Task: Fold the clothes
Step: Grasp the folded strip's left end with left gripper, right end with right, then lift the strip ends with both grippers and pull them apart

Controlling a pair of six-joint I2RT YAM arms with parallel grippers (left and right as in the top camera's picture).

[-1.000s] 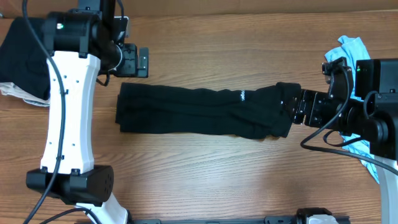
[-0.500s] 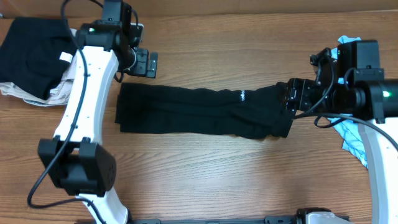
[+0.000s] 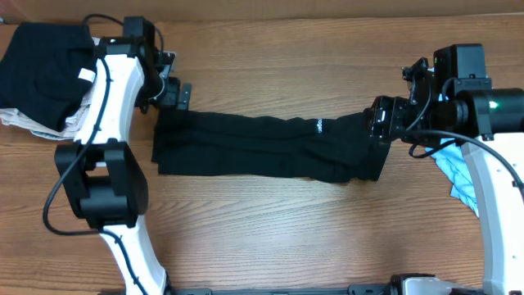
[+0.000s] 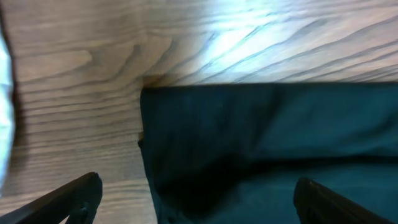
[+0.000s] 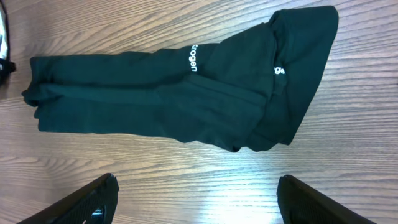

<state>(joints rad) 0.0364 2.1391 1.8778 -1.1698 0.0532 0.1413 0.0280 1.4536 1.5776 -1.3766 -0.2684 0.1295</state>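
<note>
Our L gripper (image 3: 176, 92) shifts left to the black garment (image 3: 262, 146) corner; our R gripper (image 3: 375, 123) hovers at opposite end, both w/ fingers spread, empty.

White arm links (image 3: 105, 98), black joints (image 3: 102, 184), looping black cables (image 3: 54, 195), black left gripper (image 3: 182, 95), green light (image 3: 494, 103) on right arm (image 3: 491, 176).

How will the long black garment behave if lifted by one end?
The black garment would probably hang limp, not stiff: it shows soft creases and folds. Lying flat in thin layers, it seems light. Pushed across the wooden table, it would likely bunch up.
</note>
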